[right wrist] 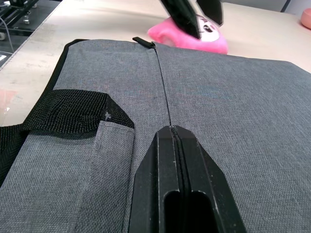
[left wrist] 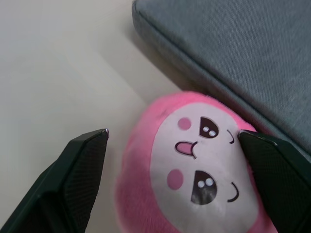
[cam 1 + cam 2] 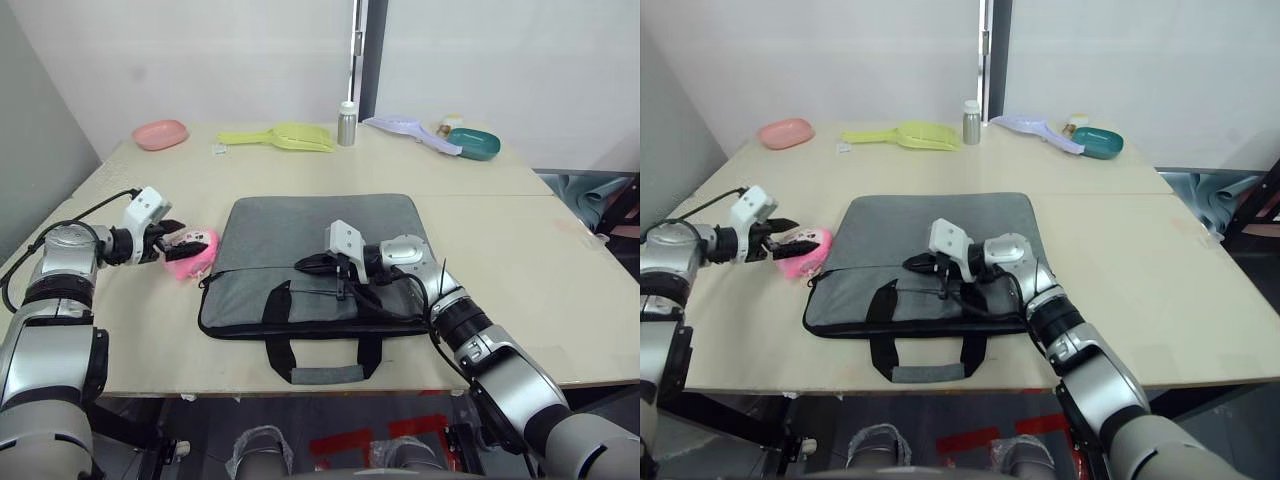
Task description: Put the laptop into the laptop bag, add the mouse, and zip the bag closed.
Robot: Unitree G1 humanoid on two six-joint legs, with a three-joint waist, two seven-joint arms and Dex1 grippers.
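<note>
The laptop bag [image 3: 318,262] is pinned flat on the tabletop [image 3: 520,250]; the right gripper's [image 1: 176,141] jaws are pressed together on its zipper line, likely for closing. The left gripper's [image 2: 175,141] jaws are spread around the pink plush toy [image 2: 194,170].

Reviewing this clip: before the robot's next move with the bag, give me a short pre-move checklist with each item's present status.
1. Flat grey fabric laptop bag lies flat on the pale wooden table: ok.
2. Right gripper is shut over the black zipper line: ok.
3. Whether it pinches the zipper pull: cannot tell.
4. Left gripper is free to steady the bag: not ok, open around the pink round plush toy.
5. Laptop and mouse inside the bag: cannot tell.
6. Black-and-grey strap handles lie off the zipper line: ok.
</note>
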